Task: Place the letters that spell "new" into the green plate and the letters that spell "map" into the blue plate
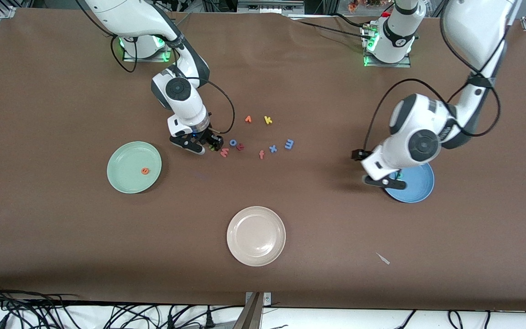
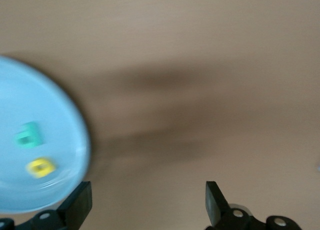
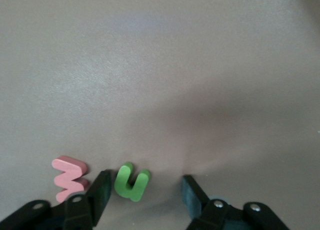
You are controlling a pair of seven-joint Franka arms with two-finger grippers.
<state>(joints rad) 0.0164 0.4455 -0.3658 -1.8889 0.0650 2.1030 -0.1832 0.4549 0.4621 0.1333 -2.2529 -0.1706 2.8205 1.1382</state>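
Observation:
A green n [image 3: 131, 182] lies flat on the table between the fingers of my open right gripper [image 3: 147, 197], close to one finger and clear of the other. A pink w [image 3: 70, 177] lies just outside that finger. From the front, the right gripper [image 1: 206, 145] is low over the n [image 1: 211, 147], beside the w [image 1: 224, 153]. An orange e [image 1: 144, 171] rests in the green plate [image 1: 121, 157]. My left gripper [image 1: 385, 183] hangs open and holds nothing at the blue plate's [image 1: 416, 187] rim. A teal p [image 2: 27, 135] and a yellow a [image 2: 41, 167] lie in the plate [image 2: 45, 100]. The blue m [image 1: 289, 144] is on the table.
Loose letters lie mid-table: a blue o [image 1: 233, 142], a reddish letter [image 1: 240, 146], a red f [image 1: 261, 155], a blue x [image 1: 272, 148], an orange wedge [image 1: 248, 119] and a yellow k [image 1: 268, 120]. A beige-white plate [image 1: 256, 235] sits nearer the front camera.

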